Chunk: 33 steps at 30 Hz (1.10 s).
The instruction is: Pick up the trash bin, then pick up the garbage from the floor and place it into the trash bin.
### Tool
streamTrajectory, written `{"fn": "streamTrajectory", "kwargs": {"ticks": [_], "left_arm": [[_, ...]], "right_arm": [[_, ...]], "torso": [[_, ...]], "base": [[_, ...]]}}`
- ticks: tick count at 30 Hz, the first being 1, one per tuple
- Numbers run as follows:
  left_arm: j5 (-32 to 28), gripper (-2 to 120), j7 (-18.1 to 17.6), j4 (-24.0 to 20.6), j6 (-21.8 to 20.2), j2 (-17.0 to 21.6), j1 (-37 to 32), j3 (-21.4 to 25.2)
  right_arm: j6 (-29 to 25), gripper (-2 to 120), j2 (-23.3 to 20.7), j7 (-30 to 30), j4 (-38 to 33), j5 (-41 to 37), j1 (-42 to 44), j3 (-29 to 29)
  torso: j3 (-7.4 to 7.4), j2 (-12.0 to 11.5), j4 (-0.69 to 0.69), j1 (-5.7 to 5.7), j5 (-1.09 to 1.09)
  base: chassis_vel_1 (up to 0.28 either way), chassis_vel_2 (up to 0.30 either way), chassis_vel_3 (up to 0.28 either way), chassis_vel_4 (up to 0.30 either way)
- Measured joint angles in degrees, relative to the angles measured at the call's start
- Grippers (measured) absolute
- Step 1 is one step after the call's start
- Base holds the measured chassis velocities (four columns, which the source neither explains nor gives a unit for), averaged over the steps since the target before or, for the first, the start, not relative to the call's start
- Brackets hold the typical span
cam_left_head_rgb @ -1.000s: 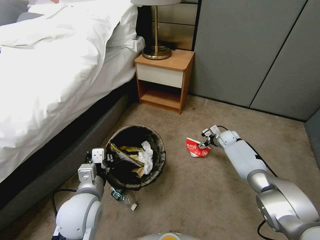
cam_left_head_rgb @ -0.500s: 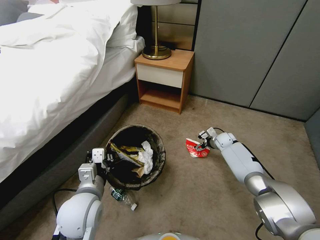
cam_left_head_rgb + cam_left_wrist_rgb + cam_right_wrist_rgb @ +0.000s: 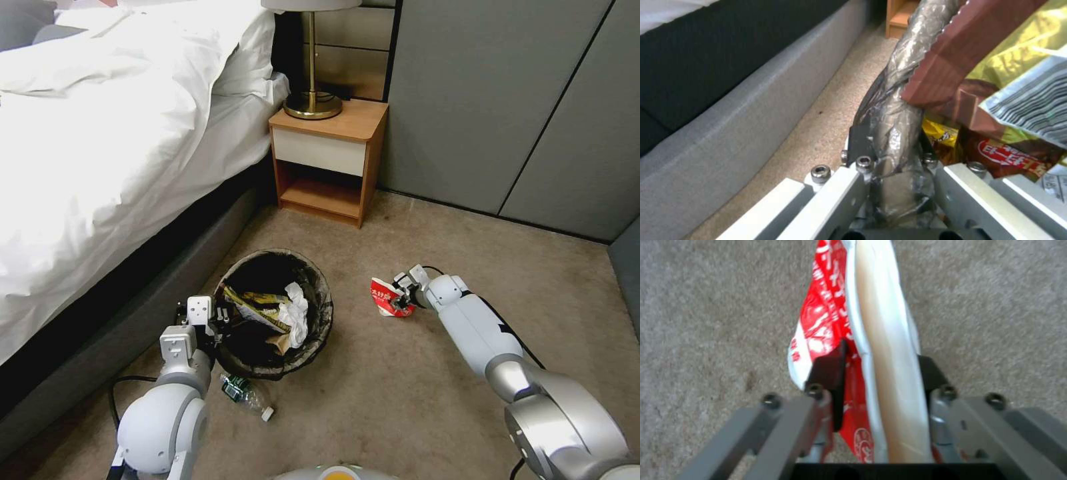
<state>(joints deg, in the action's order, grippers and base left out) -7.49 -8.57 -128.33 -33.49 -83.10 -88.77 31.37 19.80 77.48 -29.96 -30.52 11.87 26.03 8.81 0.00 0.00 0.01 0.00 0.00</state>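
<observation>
Red-and-white carton (image 3: 387,297) flattened, frame centre, long axis running away from right pincer (image 3: 402,299) clamping it. Left pincer (image 3: 891,156) clamped on trash bin (image 3: 313,333) rim.

A small round dark trash bin (image 3: 275,313) lined with a dark brown-black bag is showing yellow-and-brown snack wrappers (image 3: 257,305) and a crumpled white tissue (image 3: 294,313) inside. Just right of the bin, a red-and-white paper carton (image 3: 385,297) printed with white lettering is lying on the plain beige-tan carpet floor (image 3: 400,387), its pale cream inner face showing between the dark pads (image 3: 830,371) of the silver-grey right gripper (image 3: 402,295). Behind the bin, an orange-brown wooden nightstand (image 3: 329,160) with a white drawer front is carrying a brass lamp base (image 3: 313,105).
</observation>
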Motion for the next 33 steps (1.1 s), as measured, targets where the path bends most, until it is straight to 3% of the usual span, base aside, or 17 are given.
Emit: {"fn": "streamTrajectory", "kwargs": {"ticks": [4,6,15,19,22,25,30,31,33], "left_arm": [[0.12,0,0.00,-0.04,0.04,0.02,-0.12,-0.06],[0.17,0,0.00,-0.04,0.04,0.04,0.01,-0.15],[0.31,0,-0.06,-0.04,-0.12,0.05,0.47,-0.62],[0.12,0,-0.14,-0.19,-0.54,0.23,0.41,-0.38],[-0.04,0,-0.25,-0.63,-1.21,0.58,0.39,0.05],[-0.06,0,-0.27,-0.81,-1.53,0.62,0.44,0.17],[-0.06,0,-0.33,-1.63,-2.42,0.69,0.51,0.26],[-0.06,0,-0.33,-1.63,-2.42,0.69,0.51,0.26],[-0.06,0,-0.31,-1.97,-2.73,0.69,0.48,0.25]], "right_arm": [[-0.19,13,-0.07,0.00,0.09,0.17,0.00,0.03],[-0.40,1,-0.25,0.09,0.07,0.20,0.13,0.09],[-0.62,0,-1.04,0.65,-1.05,0.00,0.66,0.27],[0.45,0,-2.59,0.65,-6.24,-2.28,2.21,0.01],[2.81,0,-5.24,0.97,-16.16,-8.10,4.52,0.35],[3.74,0,-6.90,1.59,-21.63,-10.77,5.71,1.17],[7.63,0,-14.31,5.31,-40.64,-19.43,9.94,5.30],[7.63,0,-14.31,5.31,-40.64,-19.43,9.94,5.30],[9.91,0,-17.39,7.48,-51.43,-25.09,13.45,9.56]], "torso": [[0.00,0.00,0.00,0.00,0.00],[0.00,0.00,-0.01,0.00,0.00],[0.00,0.00,-0.01,0.00,0.00],[0.00,0.00,-0.02,0.00,0.00],[0.00,0.00,0.00,0.00,0.01],[0.00,0.00,0.00,0.00,0.00],[0.00,0.00,-0.02,0.00,-0.01],[0.00,0.00,-0.02,0.00,-0.01],[0.00,0.00,-0.02,0.00,0.00]], "base": [[0.000,0.000,0.000,0.000],[0.000,0.000,0.000,0.000],[0.000,0.000,0.000,0.000],[0.000,0.000,0.000,0.000],[0.000,0.000,0.000,0.000],[0.000,0.000,0.000,0.000],[0.000,0.000,0.000,0.000],[0.000,0.000,0.000,0.000],[0.000,0.000,0.000,0.000]]}}
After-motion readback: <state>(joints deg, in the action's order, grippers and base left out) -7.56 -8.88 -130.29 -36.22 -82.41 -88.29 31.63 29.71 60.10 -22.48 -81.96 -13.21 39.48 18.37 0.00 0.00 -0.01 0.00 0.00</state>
